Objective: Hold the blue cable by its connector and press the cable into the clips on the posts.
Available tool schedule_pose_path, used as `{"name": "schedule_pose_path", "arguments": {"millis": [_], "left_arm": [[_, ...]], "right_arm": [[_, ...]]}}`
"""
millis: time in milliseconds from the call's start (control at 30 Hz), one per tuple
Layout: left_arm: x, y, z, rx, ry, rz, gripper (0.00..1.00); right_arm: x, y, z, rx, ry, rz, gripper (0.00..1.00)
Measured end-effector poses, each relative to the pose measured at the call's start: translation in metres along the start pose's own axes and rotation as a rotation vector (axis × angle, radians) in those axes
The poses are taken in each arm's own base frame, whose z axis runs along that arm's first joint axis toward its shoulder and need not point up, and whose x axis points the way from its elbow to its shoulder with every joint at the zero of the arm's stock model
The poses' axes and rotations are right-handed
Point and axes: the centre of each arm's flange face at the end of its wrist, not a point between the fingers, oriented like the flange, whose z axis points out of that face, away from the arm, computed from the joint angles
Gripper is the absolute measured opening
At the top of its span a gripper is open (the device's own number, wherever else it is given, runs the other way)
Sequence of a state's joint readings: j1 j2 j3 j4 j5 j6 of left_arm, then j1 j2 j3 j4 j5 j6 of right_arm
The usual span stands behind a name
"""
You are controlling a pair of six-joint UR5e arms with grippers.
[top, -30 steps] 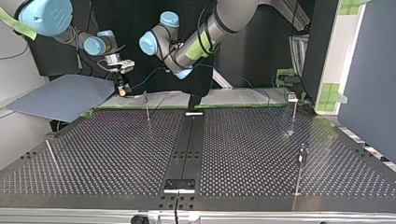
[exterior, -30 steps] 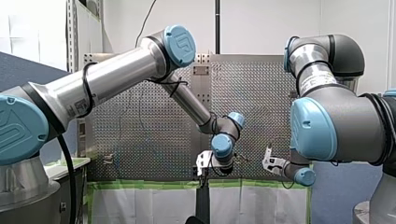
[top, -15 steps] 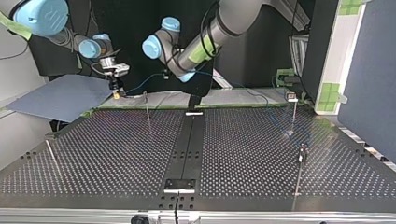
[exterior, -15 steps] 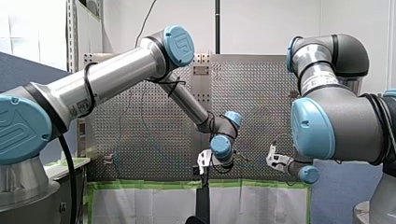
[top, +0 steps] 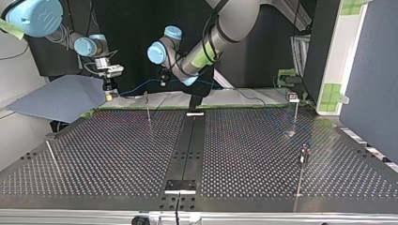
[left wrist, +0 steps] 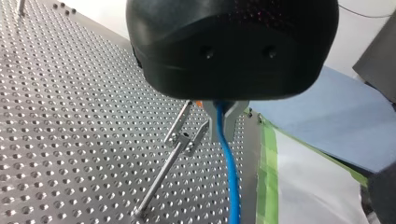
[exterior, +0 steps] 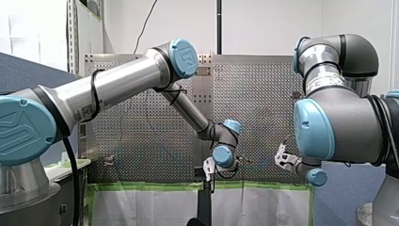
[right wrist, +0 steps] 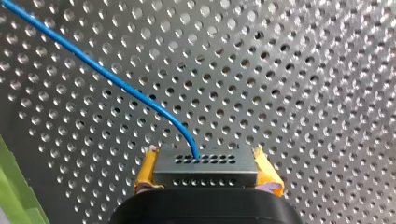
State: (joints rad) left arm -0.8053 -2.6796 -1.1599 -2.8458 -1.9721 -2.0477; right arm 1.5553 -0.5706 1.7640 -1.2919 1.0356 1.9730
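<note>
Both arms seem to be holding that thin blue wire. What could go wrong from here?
My left gripper grips the blue cable close beside a thin post with a clip: coming down off line, the cable could miss the clip or bend the post. My right gripper pinches the connector only at its sides, so a hard tug might pull it loose.

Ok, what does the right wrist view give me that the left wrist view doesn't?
Only the right wrist view shows the connector, clamped between my right claw's yellow pads. Only the left wrist view shows my left claw closed around the blue cable and a post with its clip beside the claw. Both show that cable over the perforated table.
</note>
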Motion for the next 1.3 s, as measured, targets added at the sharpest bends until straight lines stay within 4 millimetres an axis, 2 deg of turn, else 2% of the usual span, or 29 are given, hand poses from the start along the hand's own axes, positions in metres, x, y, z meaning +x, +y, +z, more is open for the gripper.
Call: {"name": "schedule_pose_path", "arguments": {"millis": [133,400,633,933,1300], "left_arm": [[0.003,-0.005,0.01,0.026,-0.027,-0.025,0.0],[-0.005,-0.011,0.021,0.057,-0.094,-0.065,0.0],[-0.012,-0.006,0.033,0.072,-0.144,-0.095,0.0],[-0.013,0.006,0.057,0.105,-0.194,-0.122,0.0],[-0.024,0.013,0.07,0.127,-0.26,-0.148,0.0]], "right_arm": [[0.003,0.007,-0.002,-0.023,0.009,0.001,0.0],[0.006,0.013,-0.001,-0.039,0.02,-0.001,0.0],[0.006,0.011,0.002,-0.037,0.024,-0.001,0.0],[0.004,0.006,0.007,-0.024,0.025,0.002,0.0],[0.001,0.003,0.014,-0.014,0.024,0.003,0.0]]}}
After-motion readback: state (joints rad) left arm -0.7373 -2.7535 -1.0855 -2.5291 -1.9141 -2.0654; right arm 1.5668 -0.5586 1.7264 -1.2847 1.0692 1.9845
